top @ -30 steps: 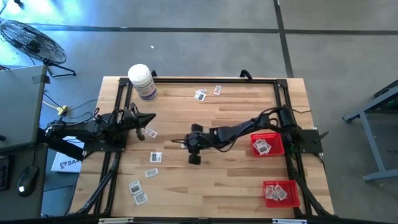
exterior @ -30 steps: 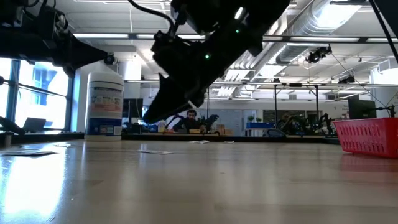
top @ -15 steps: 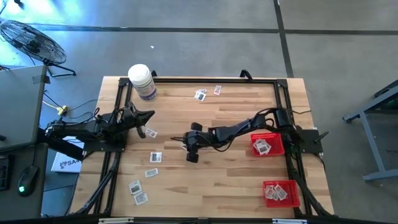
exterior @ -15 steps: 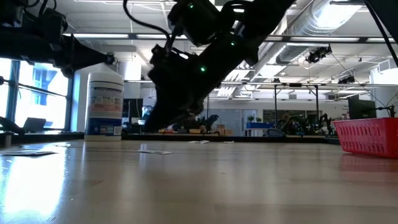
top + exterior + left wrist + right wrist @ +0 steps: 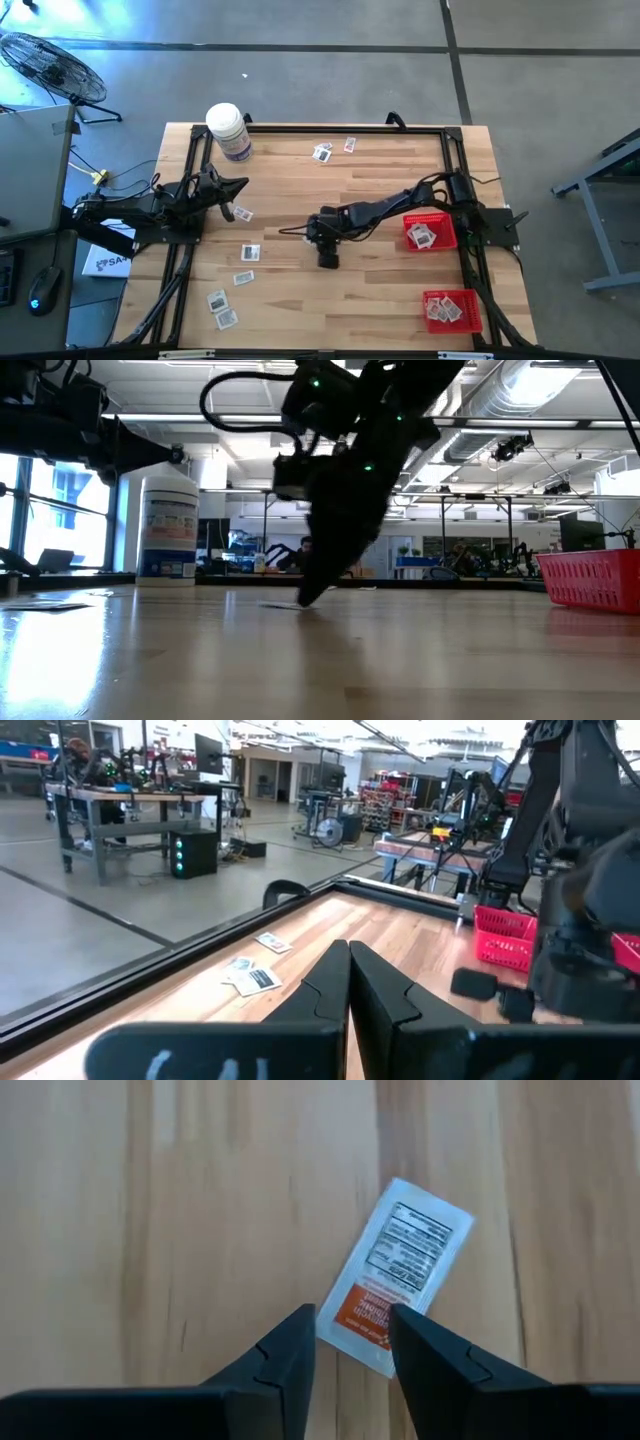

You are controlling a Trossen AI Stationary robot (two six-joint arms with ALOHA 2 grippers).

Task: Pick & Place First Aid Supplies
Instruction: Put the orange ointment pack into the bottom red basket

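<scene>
— Looking from overhead, the right gripper [image 5: 327,262] hides whatever lies under it?
— Yes; its wrist view shows a packet [image 5: 397,1276] lying flat, one end between parted jaws. The left gripper [image 5: 348,982] stays closed.

The desk [image 5: 380,290] is pale wood with lengthwise grain stripes, edged by a black frame. The packet [image 5: 397,1277] under the black right gripper [image 5: 350,1342] is white with fine dark print on one half and an orange band with white lettering on the other. Two red mesh baskets [image 5: 447,233] sit at the right of the high view. The bottle [image 5: 228,132] at upper left is white with a purple label. The left gripper [image 5: 348,982] is black.
</scene>
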